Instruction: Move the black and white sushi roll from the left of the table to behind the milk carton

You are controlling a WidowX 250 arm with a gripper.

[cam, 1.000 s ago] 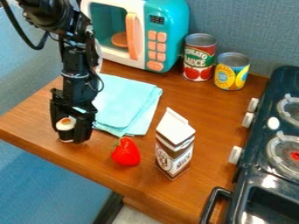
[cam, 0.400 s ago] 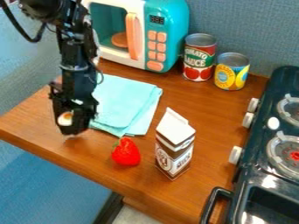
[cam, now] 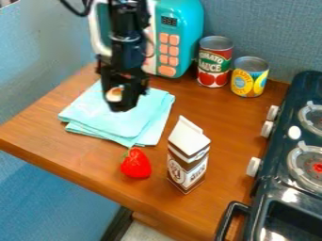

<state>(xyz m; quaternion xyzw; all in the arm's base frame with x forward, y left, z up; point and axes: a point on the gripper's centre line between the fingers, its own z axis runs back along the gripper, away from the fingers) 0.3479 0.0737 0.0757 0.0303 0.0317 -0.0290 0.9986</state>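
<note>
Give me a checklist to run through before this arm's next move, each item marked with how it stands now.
1. Small white-and-orange object between the jaws of the gripper: ok.
2. Grip firm enough to travel: cannot tell.
3. Gap between the held object and the folded cloth: cannot tell.
4. Arm clear of the microwave behind it: cannot tell.
5. Carton upright, strawberry apart from it: ok.
6. Red can and yellow-blue can standing upright: ok.
</note>
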